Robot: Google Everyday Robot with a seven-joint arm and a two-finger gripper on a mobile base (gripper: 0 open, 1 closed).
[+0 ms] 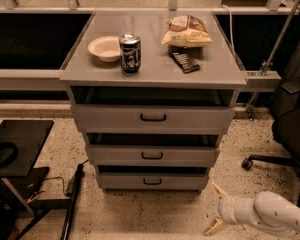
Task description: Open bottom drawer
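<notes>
The bottom drawer [152,181] is the lowest and narrowest-looking of three grey flat-fronted drawers in a grey cabinet, with a small dark bar handle [152,182] at its centre. It sits pushed in. My gripper [216,208] is low at the right, just above the floor, to the right of and slightly below the drawer's right end. Its two pale fingers are spread apart and point left toward the cabinet, holding nothing. The white arm [270,214] comes in from the bottom right corner.
The cabinet top [155,69] carries a white bowl [105,48], a dark can [130,54], a chip bag [186,31] and a dark bar [184,62]. An office chair [290,129] stands at the right. A black stand [15,149] and cables are on the left floor.
</notes>
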